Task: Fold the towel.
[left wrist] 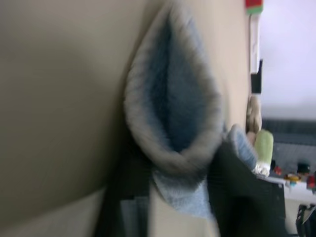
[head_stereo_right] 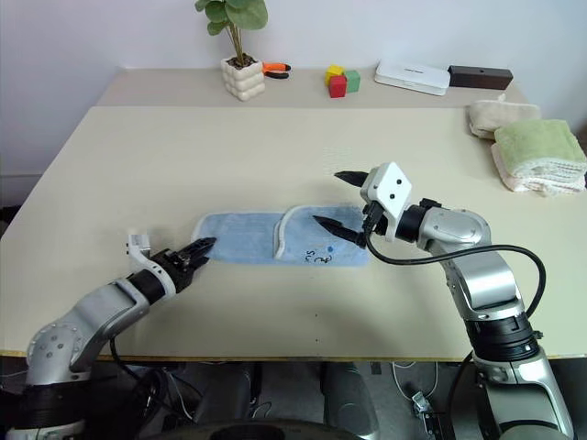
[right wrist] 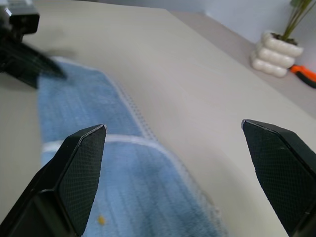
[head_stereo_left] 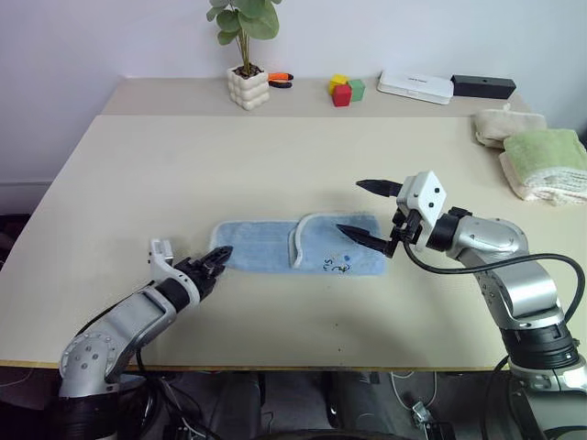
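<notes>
- Left gripper (head_stereo_left: 218,258) clenched on light blue fluffy terry towel (head_stereo_left: 266,246) end, well back from table (head_stereo_left: 275,165) front edge.
- Right gripper (head_stereo_left: 367,213) released, hovering.
- Thin pinch, could slip mid-fold.

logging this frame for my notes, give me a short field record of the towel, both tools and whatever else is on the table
towel: light blue towel flat on the table, right part already folded over, cream edge showing mid-towel
left tool: left tool at the towel's left end, fingers closed on the towel edge
right tool: right tool open, hovering above the towel's right end, holding nothing
far right: green folded towel beside beige folded towel
far edge: potted plant, coloured blocks, white box
</notes>
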{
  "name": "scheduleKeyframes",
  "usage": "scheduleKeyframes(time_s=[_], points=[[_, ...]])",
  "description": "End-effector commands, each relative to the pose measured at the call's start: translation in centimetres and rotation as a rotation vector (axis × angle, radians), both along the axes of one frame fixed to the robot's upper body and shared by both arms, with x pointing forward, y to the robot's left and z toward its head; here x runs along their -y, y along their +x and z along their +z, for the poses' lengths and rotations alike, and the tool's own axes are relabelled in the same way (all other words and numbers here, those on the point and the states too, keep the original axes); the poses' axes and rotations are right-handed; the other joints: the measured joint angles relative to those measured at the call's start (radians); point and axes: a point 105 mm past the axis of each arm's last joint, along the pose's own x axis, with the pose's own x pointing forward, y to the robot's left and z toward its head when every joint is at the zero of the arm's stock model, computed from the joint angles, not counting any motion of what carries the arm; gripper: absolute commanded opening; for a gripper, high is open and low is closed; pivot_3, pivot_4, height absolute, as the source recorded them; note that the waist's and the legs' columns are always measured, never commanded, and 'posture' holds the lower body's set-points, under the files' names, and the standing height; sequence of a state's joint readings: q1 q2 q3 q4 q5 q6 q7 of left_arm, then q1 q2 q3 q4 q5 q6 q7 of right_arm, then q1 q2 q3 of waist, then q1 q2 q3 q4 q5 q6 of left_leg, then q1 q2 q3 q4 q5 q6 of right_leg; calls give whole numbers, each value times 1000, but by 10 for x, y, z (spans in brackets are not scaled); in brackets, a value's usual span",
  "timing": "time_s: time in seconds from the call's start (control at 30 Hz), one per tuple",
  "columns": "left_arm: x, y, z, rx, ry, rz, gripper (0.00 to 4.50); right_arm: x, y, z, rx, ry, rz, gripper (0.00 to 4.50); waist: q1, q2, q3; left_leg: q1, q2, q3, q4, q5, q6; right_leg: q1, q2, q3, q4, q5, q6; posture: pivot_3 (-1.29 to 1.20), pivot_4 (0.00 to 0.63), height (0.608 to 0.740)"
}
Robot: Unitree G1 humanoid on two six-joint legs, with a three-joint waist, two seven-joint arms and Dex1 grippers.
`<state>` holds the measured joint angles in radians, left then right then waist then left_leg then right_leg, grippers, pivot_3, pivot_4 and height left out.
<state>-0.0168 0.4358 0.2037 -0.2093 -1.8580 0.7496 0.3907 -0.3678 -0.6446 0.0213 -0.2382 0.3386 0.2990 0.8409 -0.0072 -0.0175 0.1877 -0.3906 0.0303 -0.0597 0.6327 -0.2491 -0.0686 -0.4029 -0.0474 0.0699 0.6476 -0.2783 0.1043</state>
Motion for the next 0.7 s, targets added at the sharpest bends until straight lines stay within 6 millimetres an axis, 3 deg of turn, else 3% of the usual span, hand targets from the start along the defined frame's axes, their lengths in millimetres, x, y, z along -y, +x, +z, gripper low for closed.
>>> scheduleKeyframes(time_s=[0.03,0.17,0.27,0.37,0.43,0.7], points=[[6,1,17,64,-32,-38,68,19,1,11,61,-8,-51,4500,-1,0,0,0,0,0,0,0,0,0,0,0,0,0,0,0,150,740],[2,5,49,200,-28,-39,68,45,-13,8,27,1,-74,4500,0,-1,1,0,0,0,0,0,0,0,0,0,0,0,1,0,150,740],[7,12,68,320,99,-94,68,58,-28,7,-11,21,-59,4500,-3,-1,1,0,0,-1,0,0,0,0,1,-1,0,0,0,0,150,740],[49,19,90,498,183,-284,68,72,-41,7,-47,14,-65,4500,-4,-1,1,0,0,0,0,0,0,0,1,0,0,0,0,0,150,740],[67,16,92,545,180,-372,68,74,-42,9,-44,14,-73,4500,-6,-1,1,0,0,0,0,0,0,0,1,0,0,0,0,0,150,740],[143,4,67,711,272,-828,68,76,-43,15,-19,9,-129,4500,-4,0,1,0,0,-1,-1,0,0,-1,3,0,0,1,2,0,150,740]])
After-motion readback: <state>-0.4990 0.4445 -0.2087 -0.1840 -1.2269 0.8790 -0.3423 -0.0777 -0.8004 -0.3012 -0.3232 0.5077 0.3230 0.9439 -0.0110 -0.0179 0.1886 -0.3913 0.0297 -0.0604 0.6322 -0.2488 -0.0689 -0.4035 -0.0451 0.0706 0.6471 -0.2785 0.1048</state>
